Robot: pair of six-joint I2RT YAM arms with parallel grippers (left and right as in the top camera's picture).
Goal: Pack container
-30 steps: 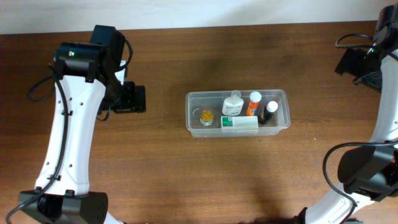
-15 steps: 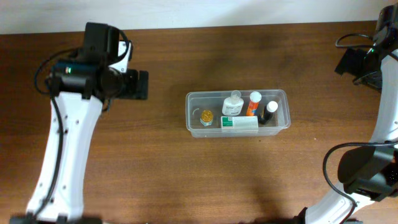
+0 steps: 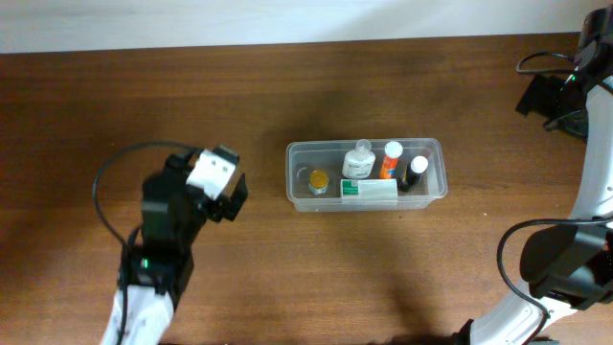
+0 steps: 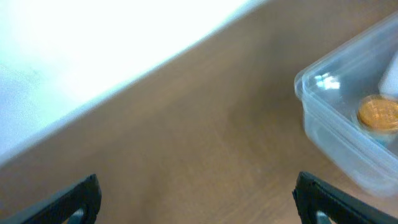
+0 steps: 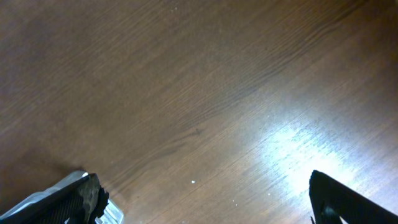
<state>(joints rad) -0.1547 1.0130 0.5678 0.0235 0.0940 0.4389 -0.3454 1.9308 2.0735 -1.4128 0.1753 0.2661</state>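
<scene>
- Overhead view: the container lay near the middle of the table, its long axis running left to right, roughly parallel to the far table edge, open top facing up.
- Inside it sat a yellow-lidded jar at the left end, then a clear bottle, an orange bottle and a dark bottle toward the right, with a green and white box along the near wall.
- Bare wood lay open on every side of the tub, widest in front and to the left.
- The left gripper stood off the tub's left short end, apart from it. Its wrist view showed the fingers spread wide with nothing between them, the tub's corner and the jar ahead to the right.
- The right gripper was near the far right corner, well apart from the tub. Its wrist view showed the fingers parted over bare wood.
</scene>
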